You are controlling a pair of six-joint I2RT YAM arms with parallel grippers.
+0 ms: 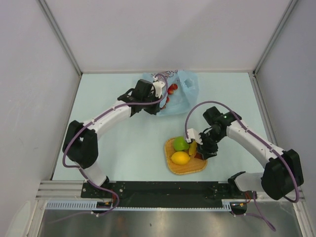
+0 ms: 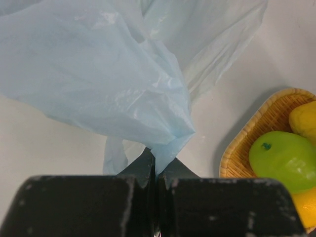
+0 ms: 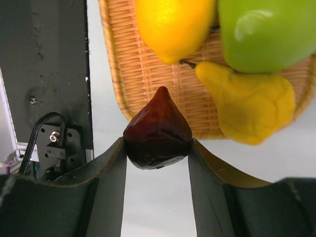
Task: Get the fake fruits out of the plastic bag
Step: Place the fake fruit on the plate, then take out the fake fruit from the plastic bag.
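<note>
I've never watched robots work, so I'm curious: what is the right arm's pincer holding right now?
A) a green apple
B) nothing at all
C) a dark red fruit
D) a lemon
C: the right pincer grips the dark red fruit between its tips, while the lemon and the green fruit lie in the woven tray.

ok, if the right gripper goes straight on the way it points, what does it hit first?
Likely the orange woven tray: the right gripper, shut on the dark red fruit, points at bare weave just short of the lemon and yellow pear. Height above the tray is unclear.
</note>
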